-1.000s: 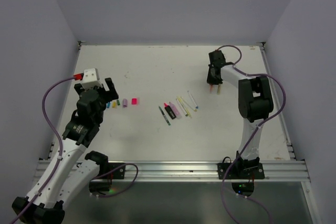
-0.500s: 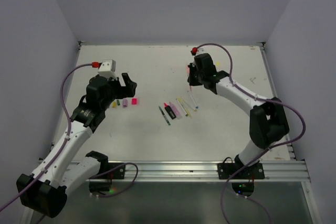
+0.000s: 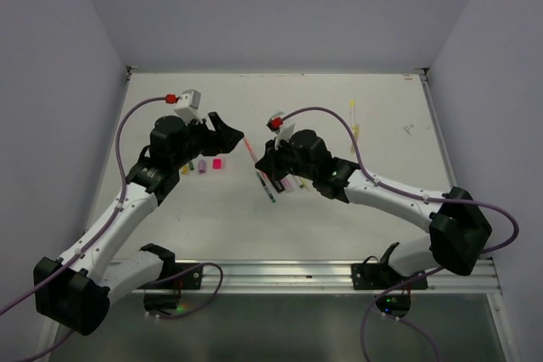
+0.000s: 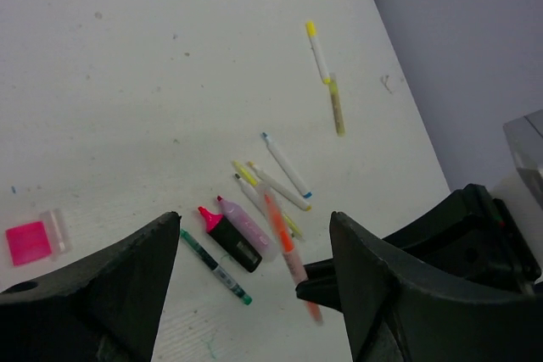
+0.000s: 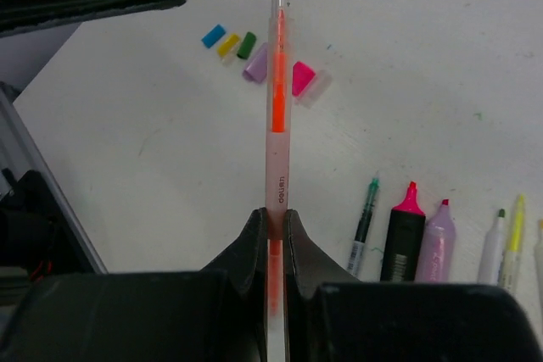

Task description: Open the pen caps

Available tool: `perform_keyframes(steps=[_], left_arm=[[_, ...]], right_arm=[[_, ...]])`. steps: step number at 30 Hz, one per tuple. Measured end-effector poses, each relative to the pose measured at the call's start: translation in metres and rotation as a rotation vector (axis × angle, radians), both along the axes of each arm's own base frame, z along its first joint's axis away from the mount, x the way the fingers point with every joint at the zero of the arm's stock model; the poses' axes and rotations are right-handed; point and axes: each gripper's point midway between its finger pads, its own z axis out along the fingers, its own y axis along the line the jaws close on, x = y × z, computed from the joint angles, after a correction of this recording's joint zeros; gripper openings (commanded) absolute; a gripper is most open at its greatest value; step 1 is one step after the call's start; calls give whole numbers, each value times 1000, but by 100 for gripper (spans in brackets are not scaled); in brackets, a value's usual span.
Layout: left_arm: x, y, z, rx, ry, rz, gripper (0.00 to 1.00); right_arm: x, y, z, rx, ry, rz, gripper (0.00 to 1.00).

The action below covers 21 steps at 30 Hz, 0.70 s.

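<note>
One orange pen (image 5: 277,108), clamped in the right gripper (image 5: 274,218) over the middle of the counter (image 3: 390,125), aims its capped end (image 5: 278,2) at the left gripper (image 4: 252,239), whose jaws stand apart.

One orange pen (image 5: 277,108) aloft; loose caps (image 5: 254,64) clustered.

I see a matt white bench (image 3: 212,226), scuffed and speckled, an orange pen (image 5: 277,82) with a frosted, translucent plastic barrel, and dull black moulded plastic on the fingers (image 5: 243,252) of the right gripper (image 5: 276,219).
</note>
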Motion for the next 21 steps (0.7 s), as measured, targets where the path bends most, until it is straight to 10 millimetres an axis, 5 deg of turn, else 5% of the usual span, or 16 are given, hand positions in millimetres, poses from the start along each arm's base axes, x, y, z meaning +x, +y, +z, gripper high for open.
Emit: perform_keyframes(steps=[10,17,21], left_arm=[[-2,-22,-5,-62,45,-25,52],[-3,-23,-10,-77,71,-5,10],[-4,-28,-4,-104,61,-11,0]], right_arm=[[-20,27,17,69,-53,71,0],[-21,31,23,89,-70,77,0],[-22,32,23,96,-65,75,16]])
